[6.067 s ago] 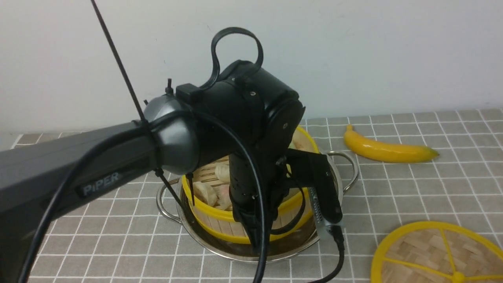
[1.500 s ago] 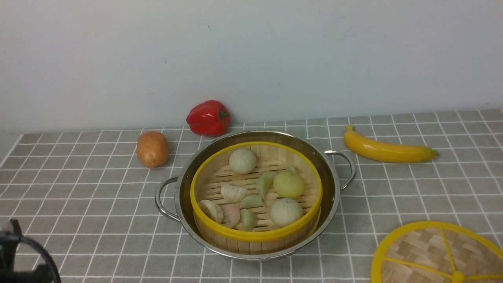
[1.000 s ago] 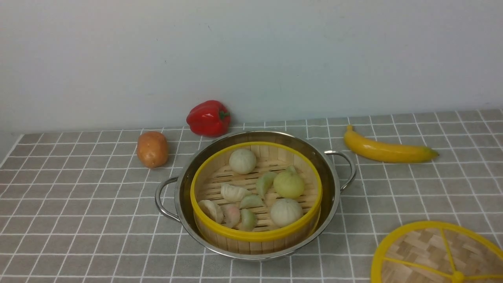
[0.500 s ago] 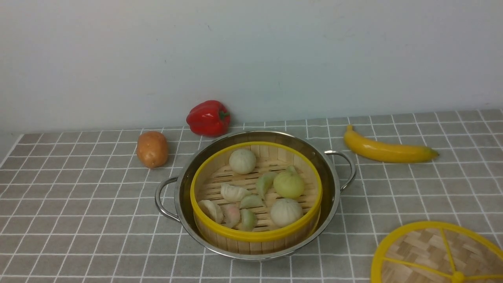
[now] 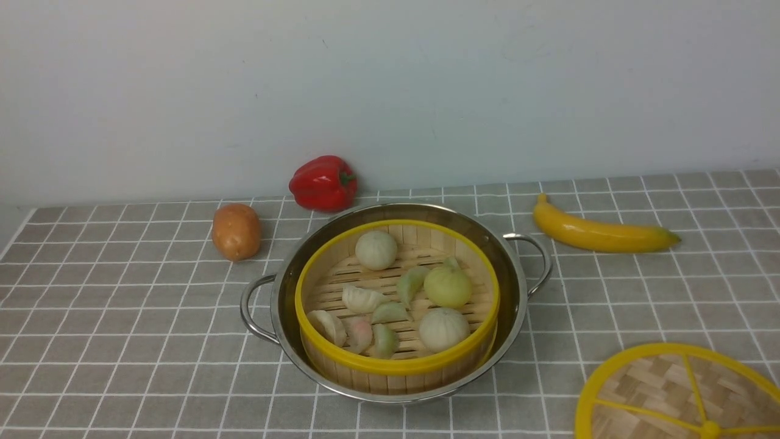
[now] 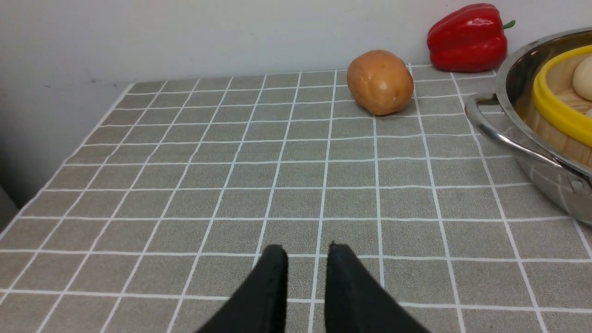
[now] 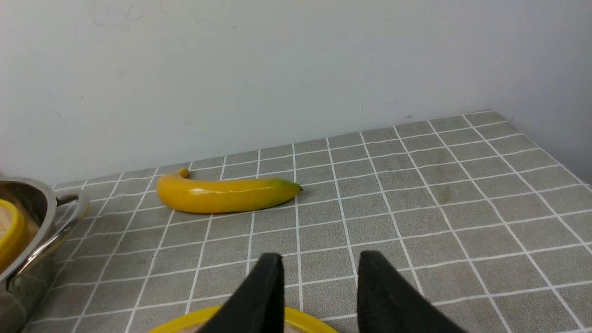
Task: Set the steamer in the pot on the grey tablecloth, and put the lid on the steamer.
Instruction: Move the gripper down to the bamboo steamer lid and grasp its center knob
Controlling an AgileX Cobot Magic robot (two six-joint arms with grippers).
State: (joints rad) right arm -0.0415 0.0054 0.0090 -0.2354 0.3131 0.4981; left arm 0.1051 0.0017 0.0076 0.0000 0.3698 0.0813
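- Steamer (image 5: 396, 367) sits inside the pot (image 5: 510, 286), mid-surface on the grey tablecloth (image 5: 152, 317). I'd call step one done.
- Lid (image 5: 646, 390) lies flat at the near right corner of the surface, partly cut off in the front view. It isn't on the steamer yet.
- Risk 1: the lid is thin and flat on the cloth. If I come in low on its rim, the fingers could skid, shove it toward the near edge or bunch the cloth.
- Risk 2: the centre knob is small, so an off-centre pinch could slip. A one-sided rim grip would let the lid hang tilted.
- Risk 3: a tilted lid could land cocked on the steamer rim or catch the pot's right handle.
- Risk 4: the steamer looks offset toward the near wall of the pot. A hard set-down could shift it.
- Banana (image 5: 600, 235), potato (image 5: 236, 231) and pepper (image 5: 323, 183) lie toward the far edge, off my likely path.
- Neither arm shows in the front view.
- Left end effector (image 6: 307, 252): low over bare cloth on the left side, pointing at the far edge, fingers narrowly apart, holding nothing.
- Right end effector (image 7: 320, 259): above the lid's rim, pointing toward the banana, fingers partly open, empty.
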